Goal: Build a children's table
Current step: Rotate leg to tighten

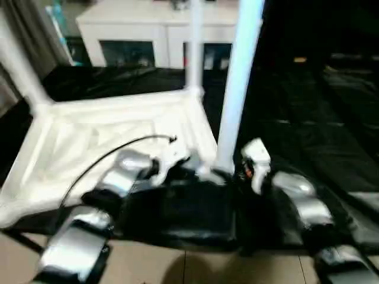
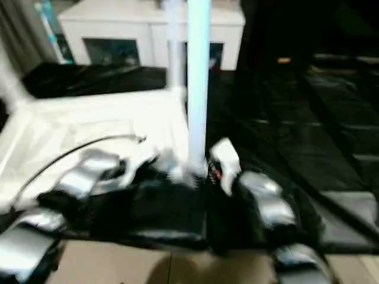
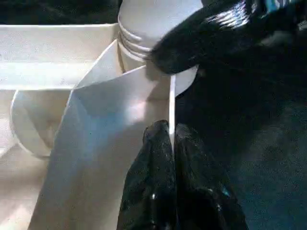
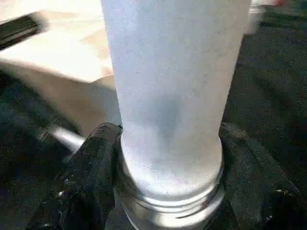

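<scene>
A black mat [image 1: 308,136] covers the floor; a white cabinet [image 1: 154,29] stands at the far side. The tabletop [image 1: 106,136] lies upside down at left, legs pointing up. The near-right leg [image 1: 237,89] is clasped at its base by the right gripper [image 4: 168,191]. The left gripper [image 3: 171,143] is pinched on the top's rim.

White cabinet [image 1: 160,29] with glass doors behind black floor sheeting [image 1: 308,118], grey curtain [image 1: 23,29] alongside.
</scene>
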`<state>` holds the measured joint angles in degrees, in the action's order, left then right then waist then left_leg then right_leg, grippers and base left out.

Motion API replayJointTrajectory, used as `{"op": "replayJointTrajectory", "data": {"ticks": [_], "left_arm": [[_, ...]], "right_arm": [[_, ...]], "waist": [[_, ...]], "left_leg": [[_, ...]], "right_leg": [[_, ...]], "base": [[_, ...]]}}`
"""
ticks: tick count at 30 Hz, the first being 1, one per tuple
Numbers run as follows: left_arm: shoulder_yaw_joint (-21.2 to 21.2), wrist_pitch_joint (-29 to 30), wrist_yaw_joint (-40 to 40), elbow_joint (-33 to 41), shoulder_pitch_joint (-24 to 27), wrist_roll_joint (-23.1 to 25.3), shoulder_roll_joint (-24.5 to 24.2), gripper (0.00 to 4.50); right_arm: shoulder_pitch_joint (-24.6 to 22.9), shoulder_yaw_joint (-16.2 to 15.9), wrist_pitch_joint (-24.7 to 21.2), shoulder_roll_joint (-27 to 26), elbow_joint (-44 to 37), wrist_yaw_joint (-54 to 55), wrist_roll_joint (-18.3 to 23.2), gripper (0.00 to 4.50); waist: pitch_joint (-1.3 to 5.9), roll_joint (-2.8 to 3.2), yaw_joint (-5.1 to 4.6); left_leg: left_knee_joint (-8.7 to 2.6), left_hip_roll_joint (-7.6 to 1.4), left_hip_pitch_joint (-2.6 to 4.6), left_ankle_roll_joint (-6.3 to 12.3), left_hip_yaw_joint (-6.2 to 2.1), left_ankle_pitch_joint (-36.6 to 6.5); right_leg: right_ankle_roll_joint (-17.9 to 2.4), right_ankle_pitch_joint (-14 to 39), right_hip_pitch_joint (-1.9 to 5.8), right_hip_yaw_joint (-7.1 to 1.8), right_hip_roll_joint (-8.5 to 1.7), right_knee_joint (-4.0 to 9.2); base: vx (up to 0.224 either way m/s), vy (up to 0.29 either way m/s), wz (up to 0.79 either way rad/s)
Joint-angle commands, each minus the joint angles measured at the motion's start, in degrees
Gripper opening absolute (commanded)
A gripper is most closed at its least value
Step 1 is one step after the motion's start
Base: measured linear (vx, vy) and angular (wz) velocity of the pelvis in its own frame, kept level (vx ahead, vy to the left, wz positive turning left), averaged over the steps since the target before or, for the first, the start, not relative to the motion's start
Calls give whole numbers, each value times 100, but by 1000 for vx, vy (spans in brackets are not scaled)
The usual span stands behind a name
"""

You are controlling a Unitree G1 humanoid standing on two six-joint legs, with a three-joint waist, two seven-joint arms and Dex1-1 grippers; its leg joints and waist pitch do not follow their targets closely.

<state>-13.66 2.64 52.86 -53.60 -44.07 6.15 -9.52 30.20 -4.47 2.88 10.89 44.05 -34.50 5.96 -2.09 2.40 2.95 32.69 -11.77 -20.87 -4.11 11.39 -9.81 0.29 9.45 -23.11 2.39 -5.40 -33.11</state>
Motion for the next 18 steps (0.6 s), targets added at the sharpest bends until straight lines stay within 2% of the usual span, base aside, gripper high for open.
{"op": "replayJointTrajectory", "data": {"ticks": [1,4,5,6,8,10,16,18], "left_arm": [[237,174,-855,-409,-109,-61,202,0],[335,247,-1386,-696,-297,-82,422,0],[335,247,-1386,-696,-297,-82,422,0],[354,249,-1663,-876,-413,-29,543,0],[363,252,-1810,-962,-474,1,605,0],[357,256,-1845,-997,-503,19,643,0],[312,146,-1712,-1151,-537,36,678,0],[260,76,-1599,-1184,-517,52,677,0]], "right_arm": [[93,140,-285,-261,591,1040,-133,272],[308,376,-462,-602,967,1979,-52,272],[308,376,-462,-602,967,1979,-52,272],[441,447,-466,-763,1181,2333,-80,272],[509,465,-437,-838,1274,2377,-81,272],[533,362,-430,-864,1280,2262,-181,272],[604,400,-234,-899,1412,2244,-210,272],[627,476,-84,-888,1411,2218,-169,328]], "waist": [[281,-87,3],[287,-67,-21],[283,-72,-20],[285,-96,-18],[284,-78,-19],[284,-104,-16],[276,-97,7],[278,-99,4]], "left_leg": [[-406,-65,67,144,-69,-1943],[-418,-52,65,67,-89,-1920],[-417,-60,89,77,-83,-2012],[-412,-54,77,121,-80,-2034],[-422,-52,71,122,-91,-2048],[-422,-57,62,159,-85,-2068],[-430,-58,60,188,-88,-2104],[-436,-62,60,179,-92,-2137]], "right_leg": [[-1031,2381,184,-103,-229,482],[-981,2448,177,-91,-221,482],[-970,2437,158,-92,-216,499],[-972,2415,160,-95,-217,494],[-947,2450,168,-90,-224,504],[-940,2404,166,-90,-217,505],[-882,2535,160,-94,-235,521],[-870,2535,158,-96,-235,525]], "base": [[0,0,0],[0,0,0],[0,0,0],[0,0,0],[0,0,0],[0,0,0],[0,0,0],[0,0,0]]}}
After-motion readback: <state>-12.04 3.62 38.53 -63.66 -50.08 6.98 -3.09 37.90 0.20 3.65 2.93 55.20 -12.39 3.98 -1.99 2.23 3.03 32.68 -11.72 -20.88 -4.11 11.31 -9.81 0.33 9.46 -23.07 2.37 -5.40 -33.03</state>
